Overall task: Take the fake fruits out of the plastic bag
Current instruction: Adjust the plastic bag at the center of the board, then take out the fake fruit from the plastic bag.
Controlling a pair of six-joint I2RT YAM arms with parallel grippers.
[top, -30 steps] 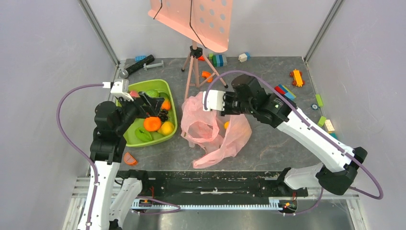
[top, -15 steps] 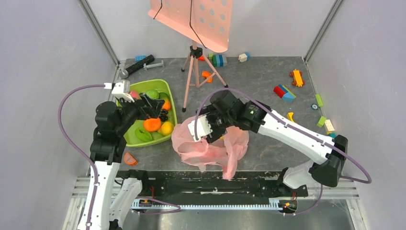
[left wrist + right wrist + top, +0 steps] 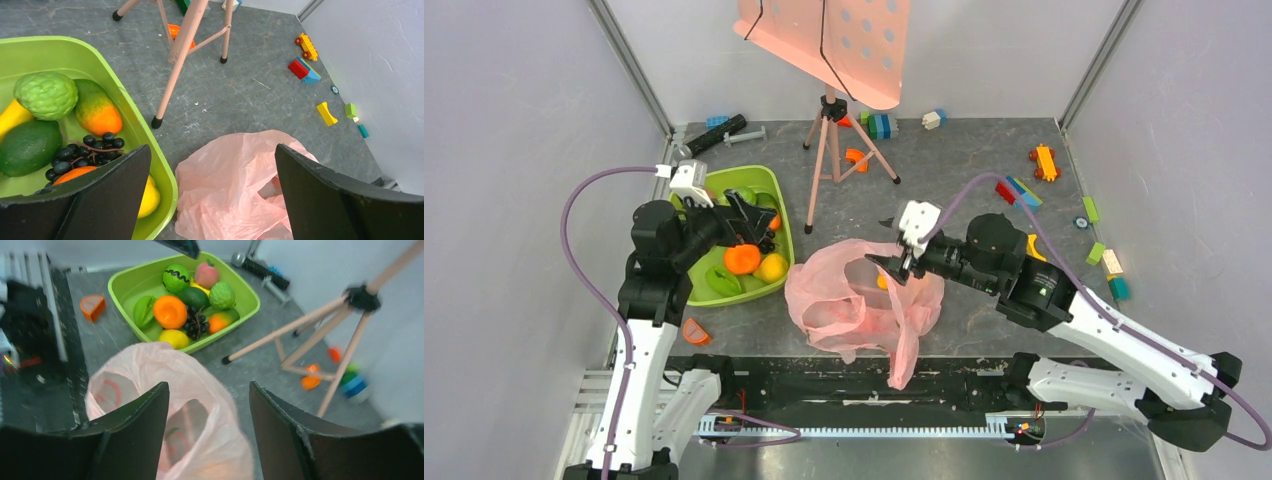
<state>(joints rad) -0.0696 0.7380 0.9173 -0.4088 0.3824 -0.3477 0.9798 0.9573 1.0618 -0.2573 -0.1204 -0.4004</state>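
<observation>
I can read no word, number or brand anywhere here; the plastic bag (image 3: 824, 290) carries small reddish prints (image 3: 114, 390), but they are too blurred to make out.

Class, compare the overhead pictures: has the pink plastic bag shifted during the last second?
Yes. The plastic bag has slid toward the bottom of the overhead view, away from the tripod, which stayed put.

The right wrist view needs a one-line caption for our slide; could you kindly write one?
Open right tool above the pink plastic bag, with the fruit-filled green tub and tripod legs beyond.
</observation>
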